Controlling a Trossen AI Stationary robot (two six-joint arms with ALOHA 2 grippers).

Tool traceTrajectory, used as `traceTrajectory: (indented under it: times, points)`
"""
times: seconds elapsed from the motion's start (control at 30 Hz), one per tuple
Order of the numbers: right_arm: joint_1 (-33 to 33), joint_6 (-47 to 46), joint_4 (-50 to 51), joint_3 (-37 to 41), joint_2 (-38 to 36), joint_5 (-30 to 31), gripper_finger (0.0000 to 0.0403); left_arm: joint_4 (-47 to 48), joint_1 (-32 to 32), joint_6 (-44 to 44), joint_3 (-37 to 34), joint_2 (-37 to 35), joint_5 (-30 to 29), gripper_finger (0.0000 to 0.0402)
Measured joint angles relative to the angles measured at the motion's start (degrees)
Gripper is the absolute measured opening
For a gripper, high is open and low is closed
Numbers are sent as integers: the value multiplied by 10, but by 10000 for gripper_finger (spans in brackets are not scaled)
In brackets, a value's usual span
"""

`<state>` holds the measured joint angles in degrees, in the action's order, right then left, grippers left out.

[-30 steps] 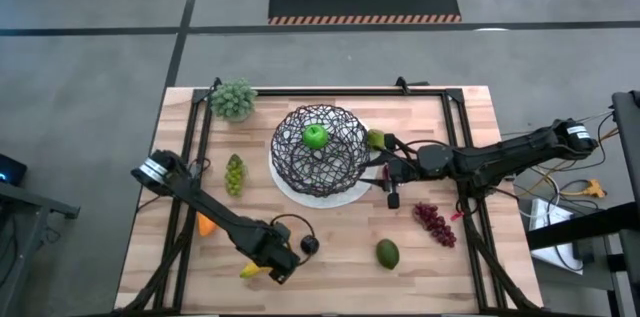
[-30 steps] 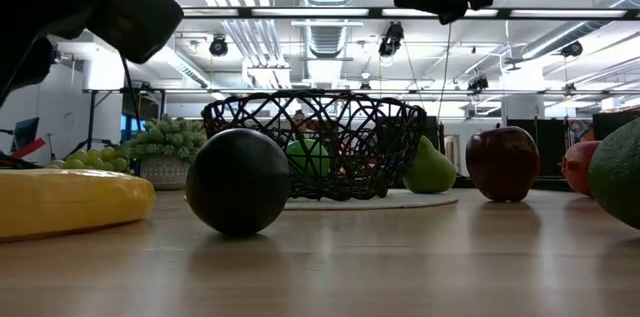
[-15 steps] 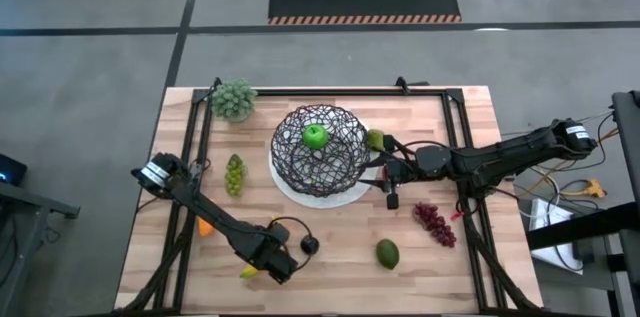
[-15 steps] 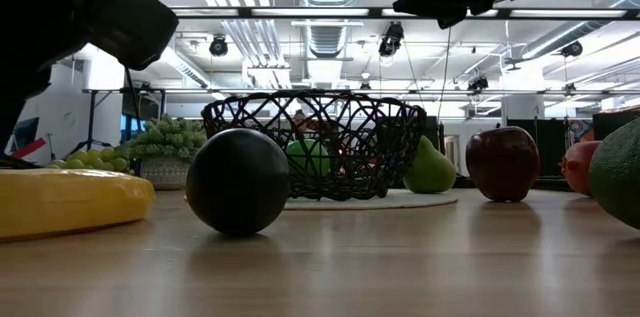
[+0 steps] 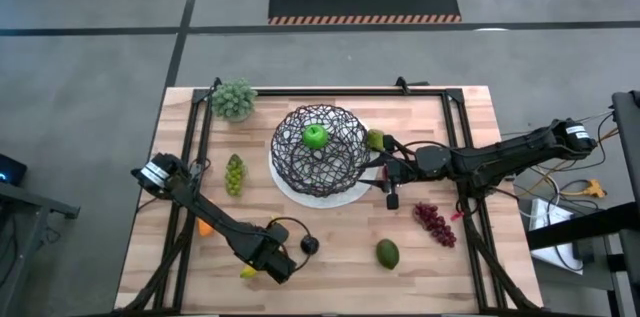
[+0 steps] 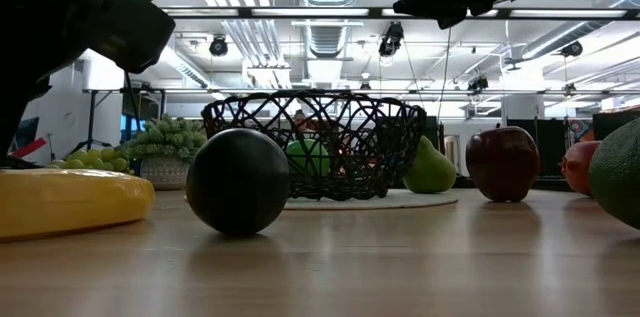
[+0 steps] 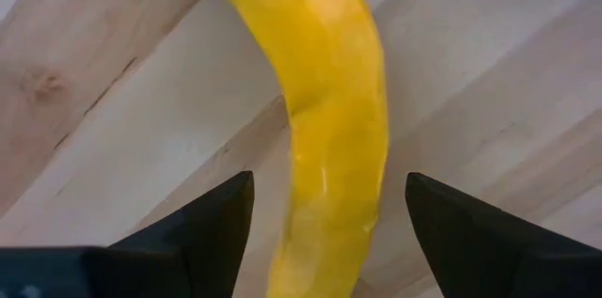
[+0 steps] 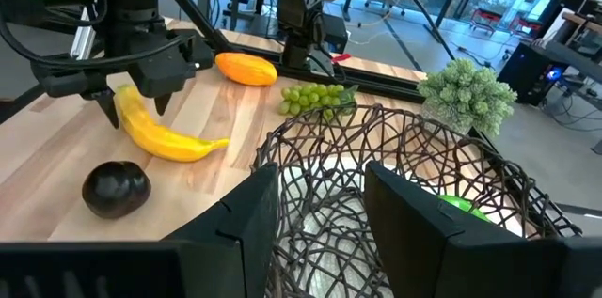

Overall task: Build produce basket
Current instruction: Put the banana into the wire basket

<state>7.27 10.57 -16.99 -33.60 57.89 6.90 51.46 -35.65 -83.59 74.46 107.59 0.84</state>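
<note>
Left gripper [image 5: 262, 269]: down at the surface's near edge, toward the left corner. Jaws spread, one finger [image 7: 202, 227] on each side of the banana [image 7: 324, 110]; no contact shown, so you hold nothing yet.

Step in hand, by judgement: the grasp of the banana for the basket [image 5: 320, 147]. Your next move calls for bringing the fingers in on the banana's middle until they bear on it, then a lift high enough to clear the basket rim, and a carry toward the surface's centre.

Nearest neighbours: plum [image 5: 310, 245] just beside the gripper; oval orange fruit near the left edge; avocado [image 5: 387, 253] along the near edge; green grapes [image 5: 234, 173] between the left edge and the basket.

Basket: at the surface's centre on a white plate [image 5: 341, 193], holding one green apple [image 5: 316, 136].

Right gripper [image 8: 320, 209]: at the basket's right side, jaws partly apart, empty, its fingers framing the wire rim. Pear [image 5: 376, 139] just beside it, red apple [image 6: 502, 163] under that arm, red grapes [image 5: 435, 221] near the right edge.

View notes:
- Left wrist view: only place you see the fingers straddling the banana with gaps either side.
- High view: gives the layout, but the arm hides most of the banana.
- Low view: shows banana [image 6: 70, 200] lying flat on the surface and the red apple; the gripper's fingertips are out of sight there.
- Right wrist view: shows the left gripper [image 8: 127, 101] standing over one end of the banana, plum beside it.
</note>
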Motion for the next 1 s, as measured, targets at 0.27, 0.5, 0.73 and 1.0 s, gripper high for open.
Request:
traceTrajectory:
  times: [0.27,0.5,0.73,1.0]
  points:
    - [0,0,0,0,0,0,148,-1,-9,6,-2,28,-14,218]
    - [0,0,0,0,1,0,148,-1,-10,21,-2,28,-25,159]
    - [0,5,-2,2,1,0,148,1,-20,29,-2,19,-40,110]
    - [0,11,-127,38,1,-69,148,-3,-53,67,8,-68,-218,129]
